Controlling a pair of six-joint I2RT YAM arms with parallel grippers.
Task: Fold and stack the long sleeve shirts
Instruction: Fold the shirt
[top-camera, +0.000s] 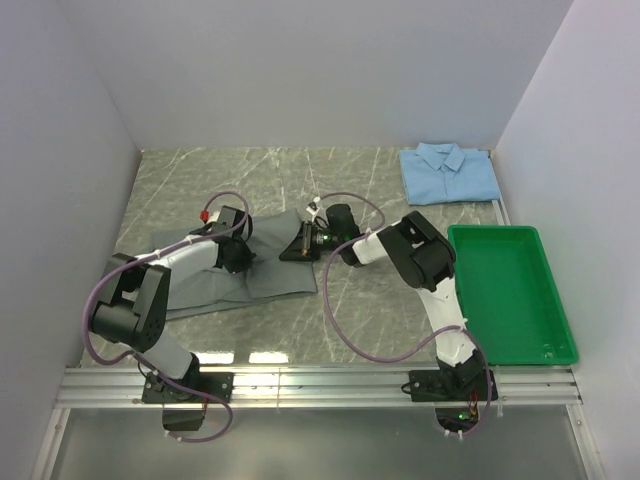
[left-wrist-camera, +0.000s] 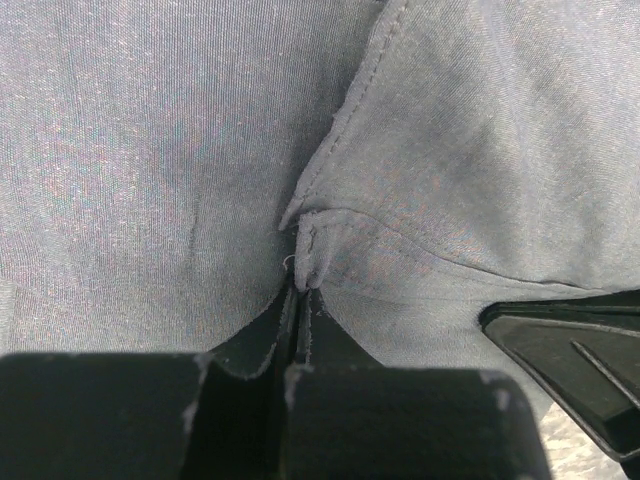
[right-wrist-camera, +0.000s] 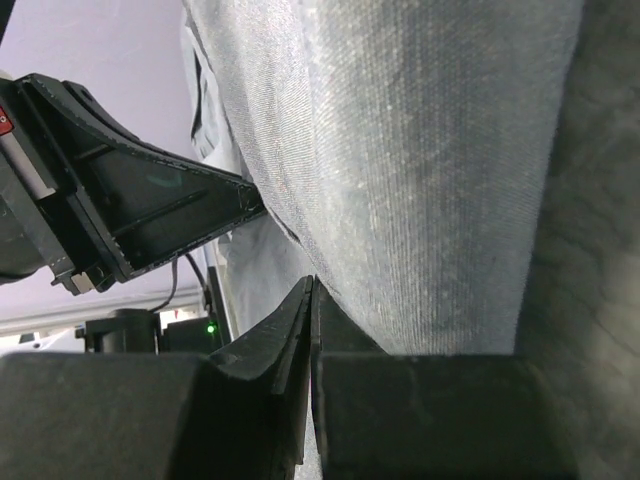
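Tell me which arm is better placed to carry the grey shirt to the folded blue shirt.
Probably the right. Both pinch the grey shirt, but the right gripper holds its edge nearer the blue shirt; the left gripper sits farther away.

Soft, even light falls from above on the table (top-camera: 380, 300), which looks sharp from edge to edge. Two pale patches of glare sit along its near edge, and shadows there are faint. Both wrist views are dimmer. The left gripper (left-wrist-camera: 300, 300) and right gripper (right-wrist-camera: 311, 300) show as near-black shapes with little detail. The grey shirt (left-wrist-camera: 150, 150) looks slightly grainy in the left view. In the right view its weave is crisp at the centre, and shadowed and soft toward the right edge.
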